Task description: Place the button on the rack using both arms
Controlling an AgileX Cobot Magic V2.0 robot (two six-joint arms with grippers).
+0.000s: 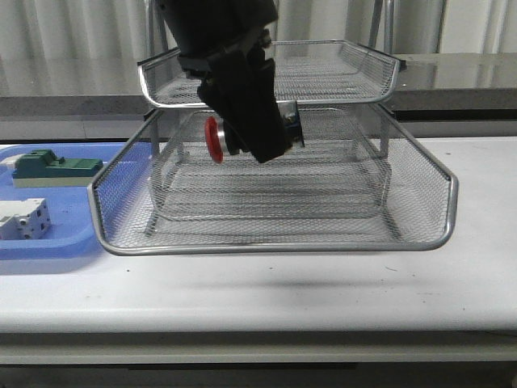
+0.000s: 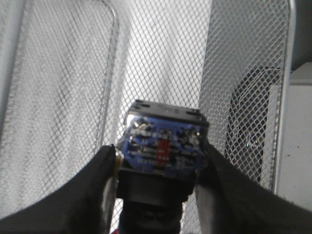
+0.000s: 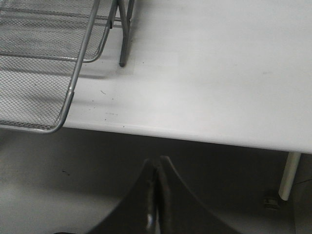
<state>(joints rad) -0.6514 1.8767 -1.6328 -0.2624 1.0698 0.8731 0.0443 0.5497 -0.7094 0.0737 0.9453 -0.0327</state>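
Left gripper (image 1: 262,133): jaws clamped on the button (image 1: 216,139), held above the rack's (image 1: 275,242) lowest tier
Right gripper (image 3: 155,195): jaws closed, empty, beyond the bench (image 3: 219,73) edge

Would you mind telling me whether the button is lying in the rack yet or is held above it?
Held above it. The left pincer grips the button sideways over the rack.

In the front view the left arm (image 1: 222,32) was cut off by the top edge, and it hid the middle of the button (image 1: 242,133). The blue tray (image 1: 48,242) ran out at the left edge. The rack (image 1: 275,234) showed no third tier.
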